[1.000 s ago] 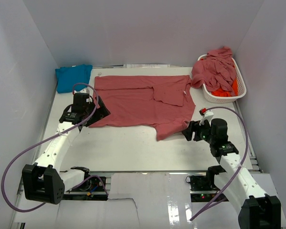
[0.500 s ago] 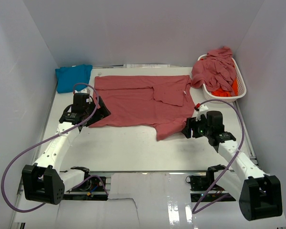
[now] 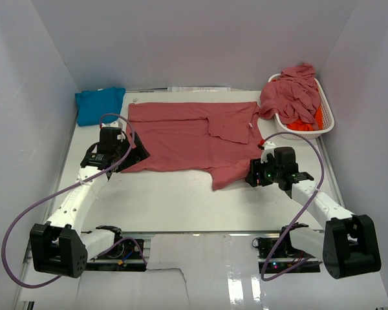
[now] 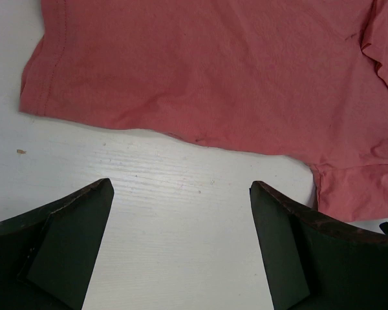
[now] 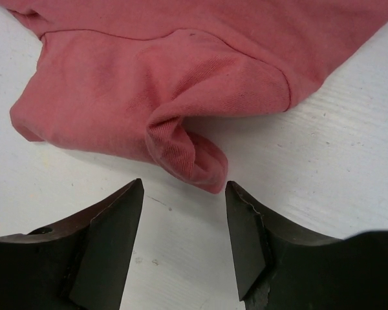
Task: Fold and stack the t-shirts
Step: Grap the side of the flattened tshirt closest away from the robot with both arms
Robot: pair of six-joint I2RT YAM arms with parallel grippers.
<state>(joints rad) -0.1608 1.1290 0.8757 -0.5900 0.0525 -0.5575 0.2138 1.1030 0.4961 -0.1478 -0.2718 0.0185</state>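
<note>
A rose-red t-shirt [image 3: 187,139] lies spread flat on the tabletop [image 3: 174,200] — one sleeve folded in. A turquoise t-shirt [image 3: 100,104] sits folded far left; more rose-red ones [image 3: 291,93] heap over an orange one [image 3: 308,120] in the basket [image 3: 291,132]

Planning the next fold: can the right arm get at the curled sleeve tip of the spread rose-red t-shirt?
Probably yes: the right tool stands open just short of the curled sleeve tip, only bare table between them.
</note>
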